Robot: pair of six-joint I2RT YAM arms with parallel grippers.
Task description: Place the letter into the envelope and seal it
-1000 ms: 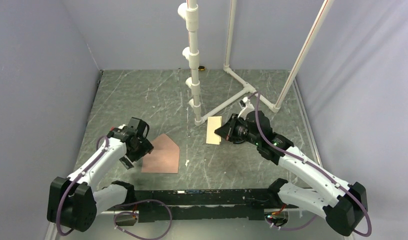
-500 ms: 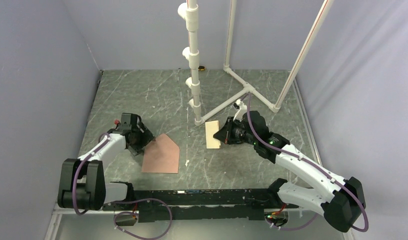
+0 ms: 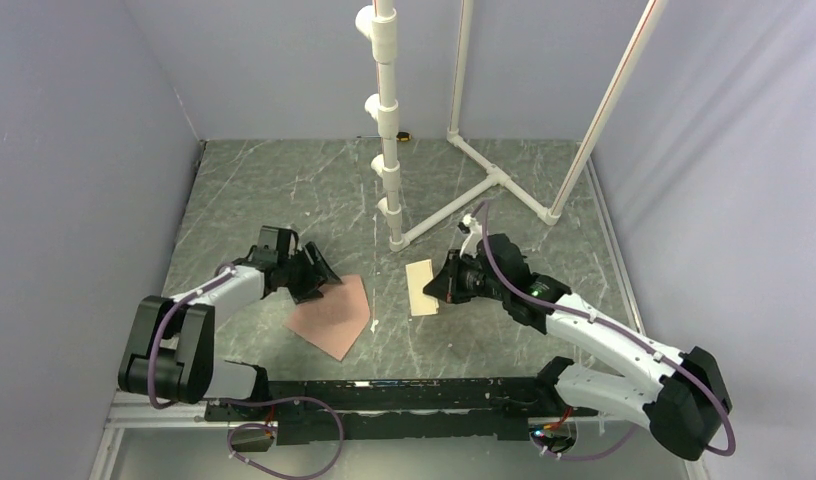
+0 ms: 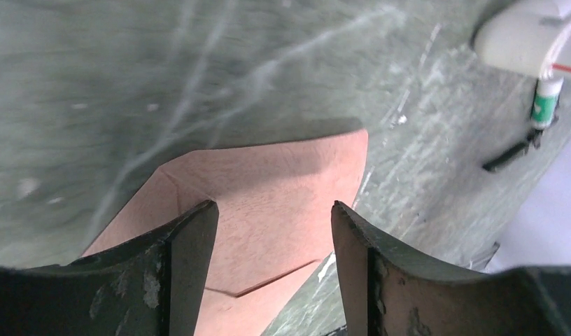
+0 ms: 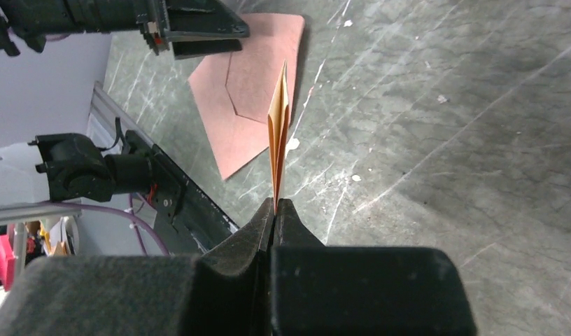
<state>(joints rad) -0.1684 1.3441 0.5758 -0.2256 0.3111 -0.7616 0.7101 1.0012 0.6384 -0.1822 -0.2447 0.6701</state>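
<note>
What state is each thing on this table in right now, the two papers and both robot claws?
letter: folded, pinched at one edge by the right gripper.
envelope: flat on the table, unsealed, no letter inside.
left gripper: open, fingers apart just above the envelope.
right gripper: shut on the letter.

You see a matt, finely fibrous pinkish-brown paper envelope point(image 3: 333, 315) and a smooth light tan paper letter point(image 3: 421, 288). The grey-green marbled table top point(image 3: 284, 190) looks smooth with a dull sheen. The white pipes point(image 3: 386, 120) look like glossy plastic.
</note>
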